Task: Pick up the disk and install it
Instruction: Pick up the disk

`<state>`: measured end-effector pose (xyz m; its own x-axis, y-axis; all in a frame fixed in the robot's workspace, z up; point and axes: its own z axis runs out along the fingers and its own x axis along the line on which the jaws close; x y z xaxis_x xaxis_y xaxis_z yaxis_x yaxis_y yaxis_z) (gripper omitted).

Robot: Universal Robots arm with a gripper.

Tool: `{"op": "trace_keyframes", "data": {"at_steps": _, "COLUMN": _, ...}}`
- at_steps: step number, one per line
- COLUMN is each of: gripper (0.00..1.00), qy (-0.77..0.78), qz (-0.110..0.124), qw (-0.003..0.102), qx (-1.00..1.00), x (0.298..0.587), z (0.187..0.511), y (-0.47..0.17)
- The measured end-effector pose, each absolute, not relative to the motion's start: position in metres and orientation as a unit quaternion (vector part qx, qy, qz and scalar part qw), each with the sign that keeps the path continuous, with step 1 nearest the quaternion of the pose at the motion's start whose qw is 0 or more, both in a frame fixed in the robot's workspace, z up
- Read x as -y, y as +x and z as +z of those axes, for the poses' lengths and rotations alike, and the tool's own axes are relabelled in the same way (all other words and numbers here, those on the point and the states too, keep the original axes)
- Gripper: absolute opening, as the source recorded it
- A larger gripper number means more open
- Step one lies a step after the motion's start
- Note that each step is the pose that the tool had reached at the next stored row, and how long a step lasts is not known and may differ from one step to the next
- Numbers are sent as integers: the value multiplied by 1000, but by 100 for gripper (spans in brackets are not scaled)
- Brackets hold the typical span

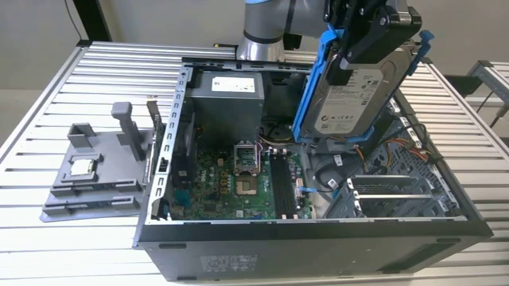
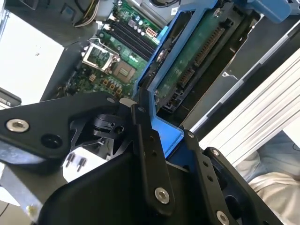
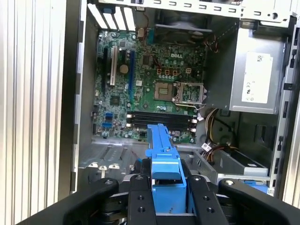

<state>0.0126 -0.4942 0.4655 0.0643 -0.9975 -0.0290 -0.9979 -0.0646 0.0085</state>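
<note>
- Risk, as I judge it: the disk hangs from one end at a steep tilt, so any slip in the hold could drop its lower edge onto the loose cables or the motherboard; on a skewed descent a bracket arm could snag the case wall
- Gripper: the fingers are closed onto the drive's blue bracket, one on each flank, parted no wider than the bracket itself; nothing else is in the hold
- Disk: lifted above the open computer case, label side facing the exterior camera; the second wrist view shows its green circuit-board underside; it sits over the side toward the exterior view's right, just above the drive cage; I cannot tell whether its lower end touches anything
- Below it: the motherboard with an open CPU socket; the power supply sits in the far corner
- Farther off: a grey fixture on the slatted table, outside the case at the exterior view's left, carrying a small square chip; well apart from the gripper
</note>
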Motion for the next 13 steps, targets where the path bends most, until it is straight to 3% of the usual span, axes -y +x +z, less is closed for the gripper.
{"op": "trace_keyframes", "data": {"at_steps": 13, "gripper": 0, "qy": -712, "qz": 13, "qw": 7, "qx": -702, "x": 502, "z": 457, "y": 16}}
